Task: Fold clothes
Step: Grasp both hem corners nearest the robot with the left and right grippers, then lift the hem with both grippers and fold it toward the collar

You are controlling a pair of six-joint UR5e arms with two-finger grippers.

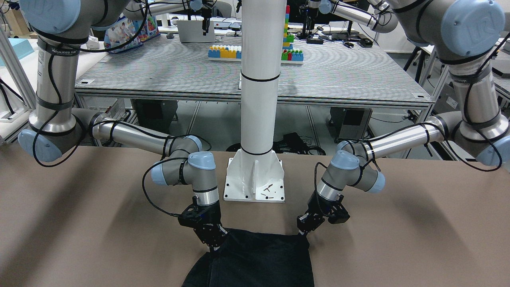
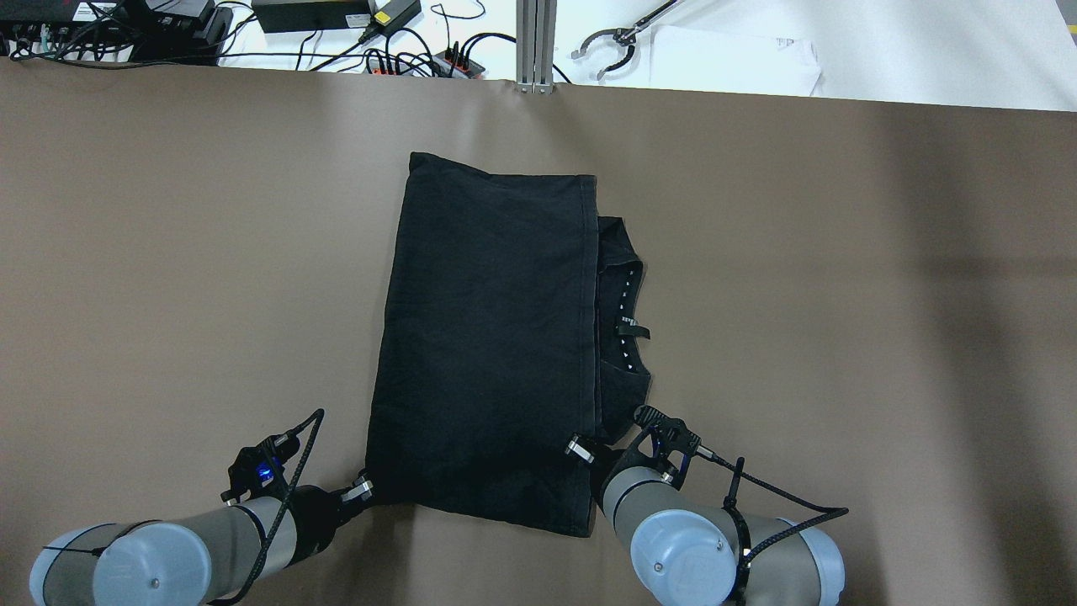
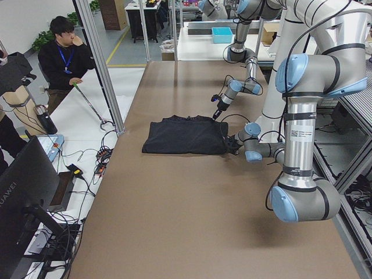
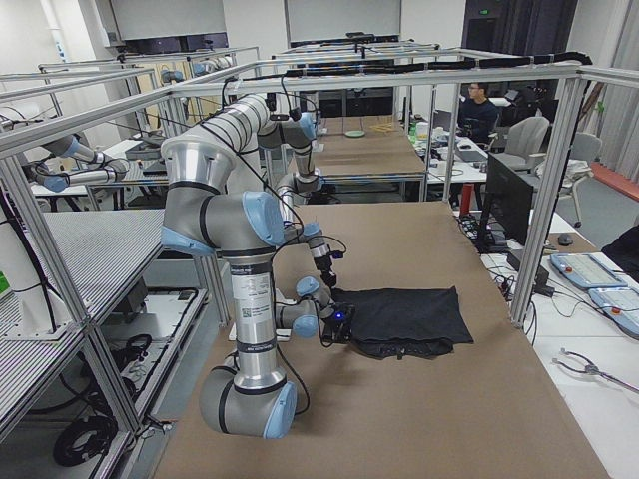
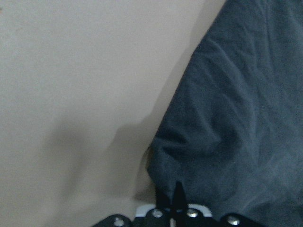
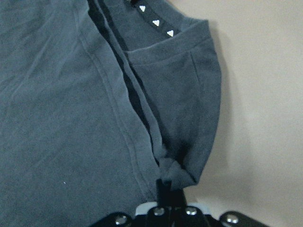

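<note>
A black T-shirt (image 2: 488,337) lies folded on the brown table, its collar with white triangles (image 2: 627,311) showing at the right side. My left gripper (image 2: 362,488) is shut on the shirt's near left corner, low at the table; the left wrist view shows its closed fingertips (image 5: 176,198) pinching bunched cloth (image 5: 236,118). My right gripper (image 2: 580,449) is shut on the right edge, where the folded edge meets the collar part; the right wrist view shows its fingertips (image 6: 165,189) pinching the fold (image 6: 184,170). In the front-facing view both grippers (image 1: 303,232) (image 1: 213,248) hold the shirt's edge (image 1: 263,259).
The white robot pedestal (image 1: 255,187) stands behind the shirt's near edge. Cables and power strips (image 2: 336,17) and a grabber tool (image 2: 606,42) lie beyond the table's far edge. An operator (image 3: 64,55) sits past that edge. Bare brown table (image 2: 841,295) lies on both sides.
</note>
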